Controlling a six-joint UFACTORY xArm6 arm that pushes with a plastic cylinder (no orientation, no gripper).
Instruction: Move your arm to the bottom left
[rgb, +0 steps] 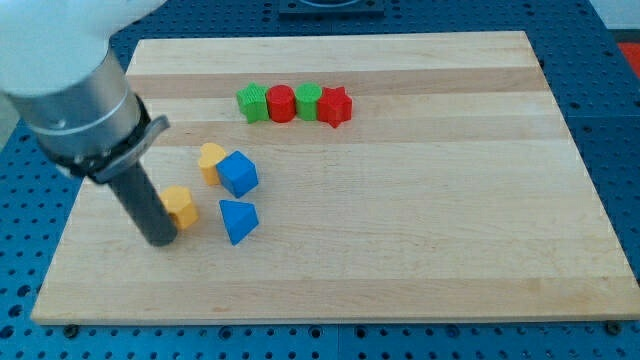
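My dark rod comes down from the view's upper left, and my tip (161, 241) rests on the wooden board (400, 250) at the view's left, a little below the middle. It stands just left of an orange block (181, 206), close to or touching its lower left side. A yellow block (210, 160) and a blue cube (239, 174) sit together up and to the right of it. A blue triangular block (239, 220) lies to the right of the orange block.
A row of blocks lies near the board's top middle: a green block (253, 102), a red round block (281, 103), a second green block (308, 101) and a red star block (335, 106). A blue perforated surface (620, 120) surrounds the board.
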